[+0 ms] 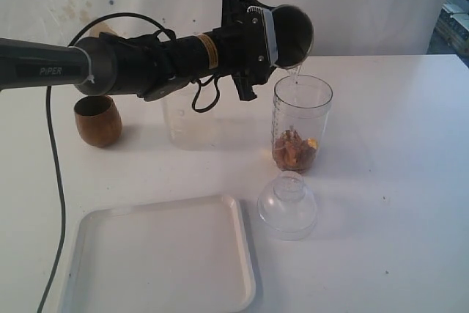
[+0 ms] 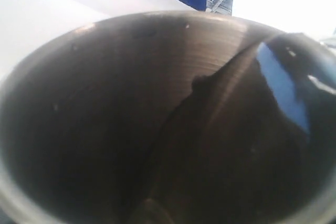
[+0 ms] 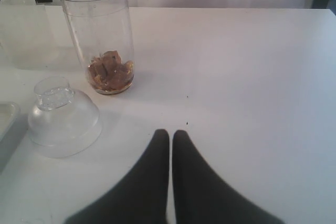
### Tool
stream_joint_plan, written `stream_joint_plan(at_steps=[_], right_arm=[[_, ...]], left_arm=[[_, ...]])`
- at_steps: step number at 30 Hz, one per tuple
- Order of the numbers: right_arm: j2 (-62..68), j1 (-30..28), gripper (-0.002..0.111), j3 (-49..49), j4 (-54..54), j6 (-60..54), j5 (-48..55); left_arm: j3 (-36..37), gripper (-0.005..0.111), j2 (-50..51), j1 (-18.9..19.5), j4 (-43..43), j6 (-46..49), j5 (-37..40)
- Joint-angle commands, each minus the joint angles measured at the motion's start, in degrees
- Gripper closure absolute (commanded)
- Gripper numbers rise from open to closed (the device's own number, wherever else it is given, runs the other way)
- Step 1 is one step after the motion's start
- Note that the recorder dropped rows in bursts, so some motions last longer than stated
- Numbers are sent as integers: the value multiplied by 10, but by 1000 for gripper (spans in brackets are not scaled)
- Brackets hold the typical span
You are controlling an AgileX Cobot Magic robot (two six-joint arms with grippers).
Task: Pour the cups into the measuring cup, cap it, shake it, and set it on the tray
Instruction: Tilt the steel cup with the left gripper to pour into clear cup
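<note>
My left gripper [image 1: 268, 34] is shut on the steel tumbler [image 1: 294, 32], which it holds tipped on its side above the measuring cup [image 1: 302, 122]. A thin clear stream runs from the tumbler's rim into the cup. Brown chunks lie at the bottom of the measuring cup [image 3: 100, 40]. The tumbler's dark inside [image 2: 131, 119] fills the left wrist view and hides the fingers there. The clear domed lid [image 1: 287, 205] sits on the table in front of the measuring cup. My right gripper [image 3: 171, 135] is shut and empty, high over the table near the lid [image 3: 63, 121].
The wooden cup [image 1: 98, 120] stands at the left under my left arm. The frosted cup [image 1: 183, 119] stands behind the arm, left of the measuring cup. The white tray [image 1: 161, 258] lies at the front left. A black cable [image 1: 55, 181] hangs down the left side.
</note>
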Motion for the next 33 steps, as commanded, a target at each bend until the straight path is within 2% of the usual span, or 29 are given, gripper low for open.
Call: stream_joint_plan(at_steps=[1,25,33], right_arm=[[-2,-1,106,1,-4,3,-3],[-2,-1,106,1,-4,3,-3],[-2,-1,106,1,-4,3,-3]], left_arm=[[-11,107,-12,-2,-19,16,-23],[-11,107,-12,-2,-19,108,-23],[-11,107,-12,-2,-19,112,-23]])
